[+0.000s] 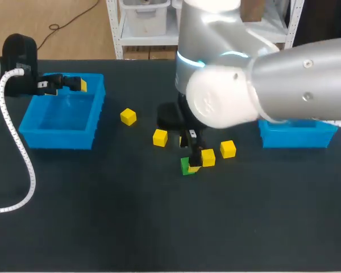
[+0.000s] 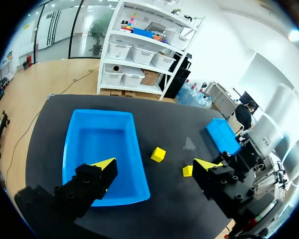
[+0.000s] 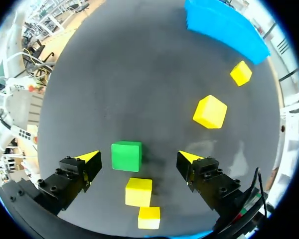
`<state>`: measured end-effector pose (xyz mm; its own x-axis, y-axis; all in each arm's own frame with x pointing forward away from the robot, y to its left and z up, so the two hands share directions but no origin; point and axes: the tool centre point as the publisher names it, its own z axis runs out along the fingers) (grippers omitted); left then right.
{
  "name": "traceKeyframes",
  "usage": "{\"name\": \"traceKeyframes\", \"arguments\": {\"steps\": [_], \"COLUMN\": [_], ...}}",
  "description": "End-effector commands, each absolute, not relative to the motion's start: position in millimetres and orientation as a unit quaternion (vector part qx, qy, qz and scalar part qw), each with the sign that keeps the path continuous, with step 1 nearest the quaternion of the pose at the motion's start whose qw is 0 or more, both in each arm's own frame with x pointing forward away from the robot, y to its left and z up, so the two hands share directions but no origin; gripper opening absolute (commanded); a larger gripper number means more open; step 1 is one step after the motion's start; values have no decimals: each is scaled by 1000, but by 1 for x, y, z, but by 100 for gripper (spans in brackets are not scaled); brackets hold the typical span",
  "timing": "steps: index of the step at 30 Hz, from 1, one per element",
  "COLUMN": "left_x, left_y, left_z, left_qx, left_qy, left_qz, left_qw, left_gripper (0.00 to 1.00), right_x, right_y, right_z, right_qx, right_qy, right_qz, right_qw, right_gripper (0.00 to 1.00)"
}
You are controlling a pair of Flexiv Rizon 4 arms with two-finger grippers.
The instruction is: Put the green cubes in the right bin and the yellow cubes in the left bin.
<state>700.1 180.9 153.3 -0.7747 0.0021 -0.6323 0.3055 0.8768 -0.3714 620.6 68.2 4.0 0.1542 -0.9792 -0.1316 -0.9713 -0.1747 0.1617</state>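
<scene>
Right wrist view: your right gripper [image 3: 138,156] stands wide, with the green cube [image 3: 126,156] between its fingers, touching neither.
Your left gripper [image 2: 155,163]: wide, empty, over the left bin [image 2: 99,144].

Fingers spread on both: left gripper [image 2: 156,164] high, right gripper [image 3: 138,157] low.

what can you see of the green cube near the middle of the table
The small green cube is a plain, matte block of one colour, perhaps foam or painted wood, with slightly softened edges. It lies flat on the dark table, between the open fingers of the right end effector, and neither finger touches it. A yellow cube sits close beside it, seemingly just apart.
</scene>
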Motion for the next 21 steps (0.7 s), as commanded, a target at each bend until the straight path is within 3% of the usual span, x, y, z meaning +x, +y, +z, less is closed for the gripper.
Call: {"name": "traceKeyframes", "arguments": {"steps": [1, 6, 7, 9, 10, 21], "left_x": [700, 700, 700, 700, 700, 700], "left_y": [183, 183, 183, 183, 183, 183], "left_z": [151, 151, 151, 151, 151, 151], "left_qx": [87, 87, 87, 87, 87, 87], "left_qy": [910, 910, 910, 910, 910, 910], "left_qz": [-239, -239, -239, -239, -239, -239], "left_qw": [328, 328, 328, 328, 328, 328], "left_gripper": [100, 100, 100, 100, 100, 100], "right_x": [622, 617, 616, 615, 615, 616], "right_y": [68, 68, 68, 69, 69, 67], "right_z": [-2, -9, -10, -12, -12, -5], "right_qx": [757, 752, 748, 744, 743, 738], "right_qy": [-639, -646, -650, -655, -656, -664], "right_qz": [-132, -129, -131, -129, -131, -124], "right_qw": [49, 32, 26, 13, 10, -12], "right_gripper": [100, 100, 55, 30, 0, 0]}}
